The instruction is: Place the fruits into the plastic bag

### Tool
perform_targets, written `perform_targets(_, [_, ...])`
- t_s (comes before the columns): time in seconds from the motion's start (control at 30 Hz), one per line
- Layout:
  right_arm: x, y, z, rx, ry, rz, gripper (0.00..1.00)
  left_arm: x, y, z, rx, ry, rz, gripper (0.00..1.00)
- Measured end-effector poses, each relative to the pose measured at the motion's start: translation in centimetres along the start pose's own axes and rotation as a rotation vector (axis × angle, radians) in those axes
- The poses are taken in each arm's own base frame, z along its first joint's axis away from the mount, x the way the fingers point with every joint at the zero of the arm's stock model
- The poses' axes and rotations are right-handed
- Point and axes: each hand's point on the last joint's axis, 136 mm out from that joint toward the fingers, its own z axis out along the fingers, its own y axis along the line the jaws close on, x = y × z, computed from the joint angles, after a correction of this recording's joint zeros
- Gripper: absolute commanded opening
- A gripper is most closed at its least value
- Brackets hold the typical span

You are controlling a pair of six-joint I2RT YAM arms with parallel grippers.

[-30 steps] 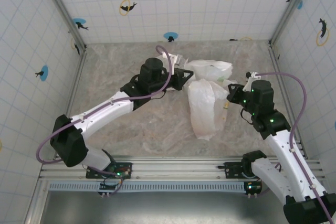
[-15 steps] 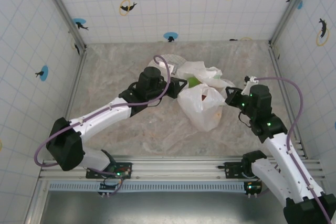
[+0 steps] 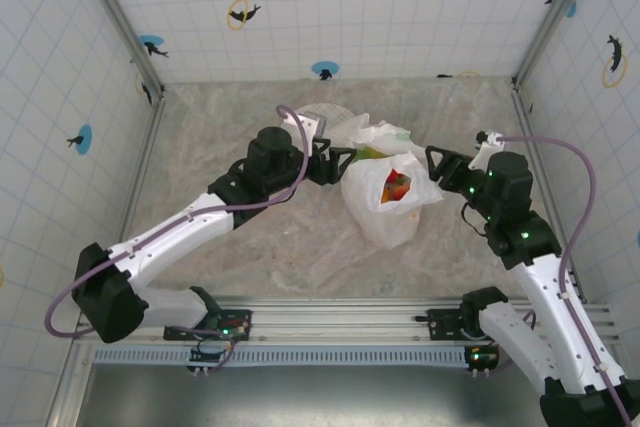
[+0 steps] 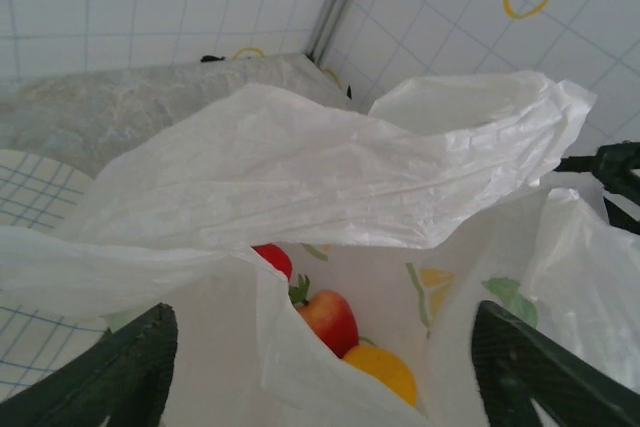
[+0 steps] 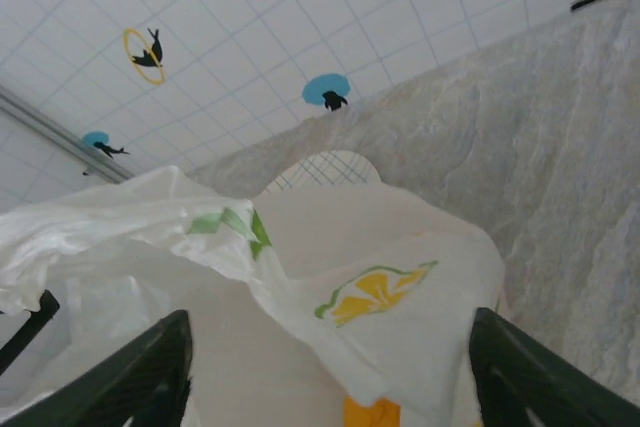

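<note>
Fruits, red and orange toy pieces, lie inside the crinkly translucent white citrus-printed plastic bag on the marbled table. Left pincer and right pincer flank its mouth, both spread wide, gripping nothing.

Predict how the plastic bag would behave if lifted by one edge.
The plastic bag looks thin and crumpled, so it would probably sag and fold. The fruits inside would likely weigh its bottom down, and could roll out if it tips.
</note>
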Motion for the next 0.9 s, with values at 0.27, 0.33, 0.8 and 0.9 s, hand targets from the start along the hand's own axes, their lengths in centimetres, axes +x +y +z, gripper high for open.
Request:
perform_targets(0.27, [-3.6, 1.5, -1.7, 0.012, -0.072, -0.075, 0.88, -2.8, 0.7, -3.8, -0.096, -0.107, 0.055, 0.96])
perform_targets(0.33, [-4.4, 1.5, -1.9, 0.033, -0.082, -0.103, 0.93, -3.1, 1.4, -5.0, -0.138, -0.138, 0.070, 0.98])
perform_targets(0.8, [-5.8, -2.5, -2.2, 0.299, -0.106, -0.281, 1.00, -0.2, 10.1, -10.5, -0.557, -0.214, 0.100, 0.98])
perform_targets(0.9, [-6.1, -3.5, -2.5, 0.356, -0.123, -0.309, 1.00, 1.6, 12.7, -11.6, -0.670, -0.216, 0.095, 0.98])
